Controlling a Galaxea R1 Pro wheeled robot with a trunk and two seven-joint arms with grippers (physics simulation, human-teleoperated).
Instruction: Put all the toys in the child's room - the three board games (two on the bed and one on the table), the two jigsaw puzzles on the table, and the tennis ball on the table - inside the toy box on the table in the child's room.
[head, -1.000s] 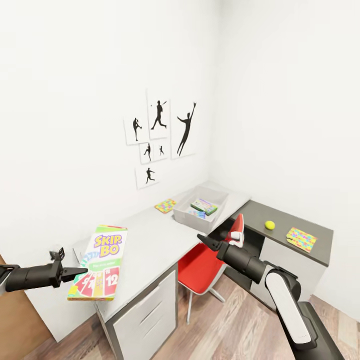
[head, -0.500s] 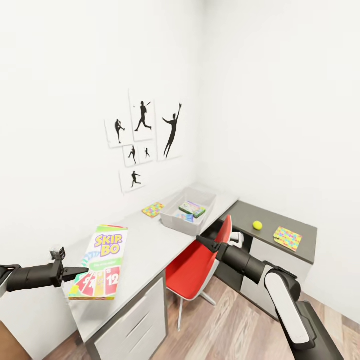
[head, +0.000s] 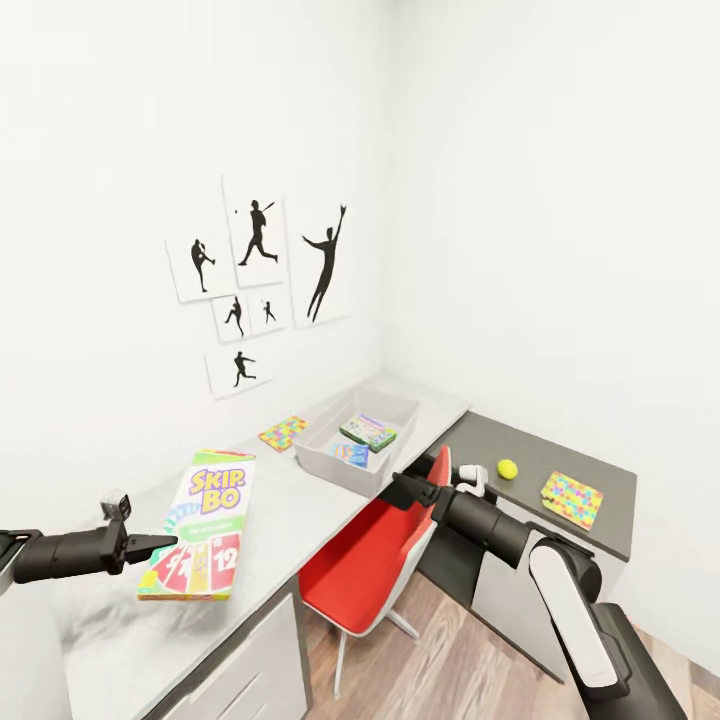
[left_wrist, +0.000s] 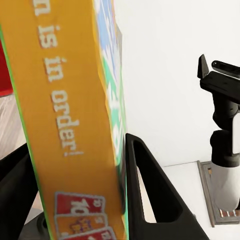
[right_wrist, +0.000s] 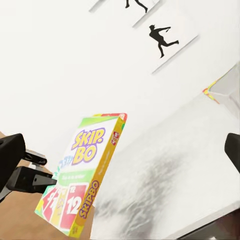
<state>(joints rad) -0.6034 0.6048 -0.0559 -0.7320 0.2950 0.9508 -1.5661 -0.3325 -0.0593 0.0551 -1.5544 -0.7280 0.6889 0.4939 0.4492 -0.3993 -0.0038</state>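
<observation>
Left end effector (head: 150, 545) clamped on the Skip-Bo board game (head: 202, 522), carried above the desk (head: 290, 480); it must next reach the toy box (head: 352, 442); right end effector's (head: 400, 488) opening unclear.

Child's room in a home | white walls, wood floor | baseball silhouette pictures (head: 255, 295) on left wall | L-shaped desk (head: 300, 480) in far corner, red chair (head: 365, 570) tucked under | toy bin (head: 322, 462), puzzles (head: 572, 499), ball (head: 507, 467) on desktop
</observation>
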